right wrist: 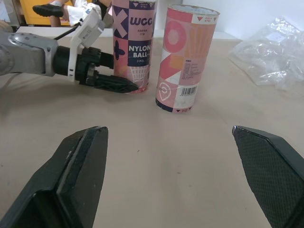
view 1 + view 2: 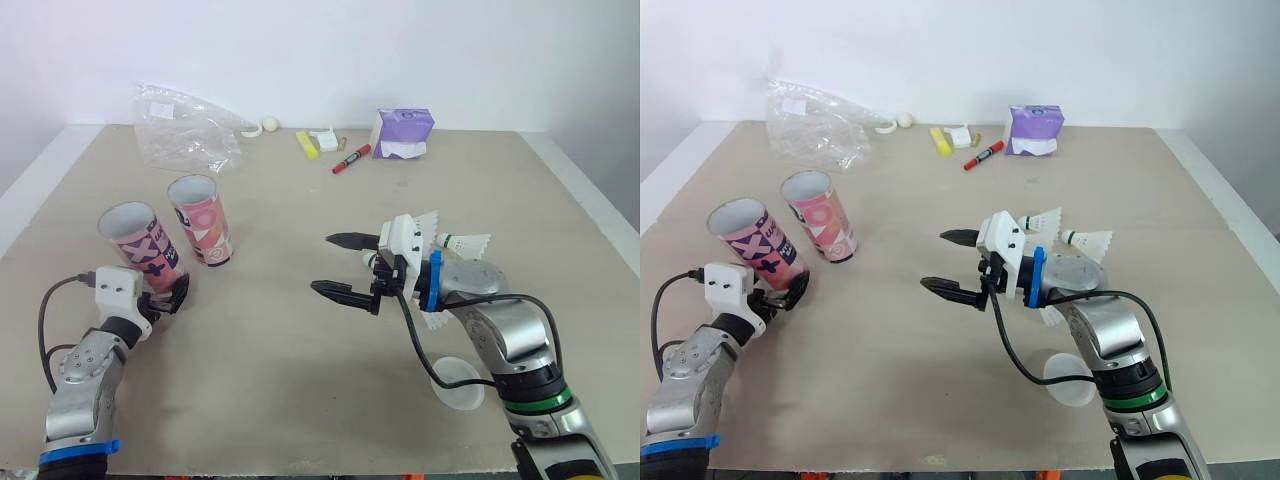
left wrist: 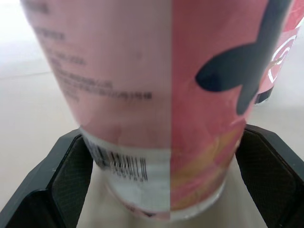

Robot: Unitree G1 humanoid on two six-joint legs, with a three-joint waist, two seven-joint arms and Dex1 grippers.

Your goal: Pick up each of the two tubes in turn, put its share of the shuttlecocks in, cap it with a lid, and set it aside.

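Two pink patterned tubes stand open-topped at the table's left. The nearer tube point(image 2: 140, 245) has dark crosses on it, and the farther tube point(image 2: 200, 218) stands just behind it. My left gripper point(image 2: 170, 292) is open around the base of the nearer tube point(image 3: 156, 95), one finger point(image 3: 66, 180) close on each side. My right gripper point(image 2: 322, 262) hangs open and empty over the middle of the table, pointing toward the tubes. White shuttlecocks point(image 2: 465, 242) lie behind its wrist. A translucent lid point(image 2: 460, 382) lies near the front edge, under my right forearm.
A crumpled clear plastic bag point(image 2: 185, 130) lies at the back left. Along the back edge sit a purple tissue pack point(image 2: 403, 132), a red marker point(image 2: 351, 159), a yellow highlighter point(image 2: 306, 145) and a small white ball point(image 2: 270, 125).
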